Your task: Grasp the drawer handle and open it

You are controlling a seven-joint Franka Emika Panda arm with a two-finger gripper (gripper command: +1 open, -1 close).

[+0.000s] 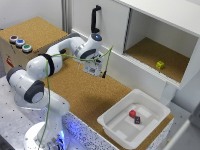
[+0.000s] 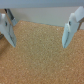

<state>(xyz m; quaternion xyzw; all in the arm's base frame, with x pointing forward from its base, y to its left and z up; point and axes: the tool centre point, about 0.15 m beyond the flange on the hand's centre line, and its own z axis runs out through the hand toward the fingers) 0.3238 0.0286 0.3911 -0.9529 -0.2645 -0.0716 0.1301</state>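
1. Exterior view shows the white Franka arm (image 1: 47, 67) bent over a cork-covered table (image 1: 85, 95), with its gripper (image 1: 99, 70) pointing down above the cork.
2. Wrist view shows the two fingers (image 2: 71, 30) spread wide apart, with only bare cork between them; they grip nothing.
3. The sliding door handle (image 1: 94, 19), a slim black upright bar, sits on the sliding door (image 1: 107, 22), a flat white front panel at the back of the table.
4. In the exterior view the handle is above the gripper and apart from it; they do not touch.
5. To the exterior view's right of the panel there is an open white compartment (image 1: 187, 35) with a small yellow-green cube (image 1: 160, 64) on its cork floor.
6. A white plastic tub (image 1: 117, 125) stands near the table's front edge and holds a red cube (image 1: 132, 113) and a dark cube (image 1: 137, 120), just beside each other.
7. Three coloured buttons (image 1: 20, 43) sit on a cork-topped box (image 1: 40, 30) at the exterior view's left.
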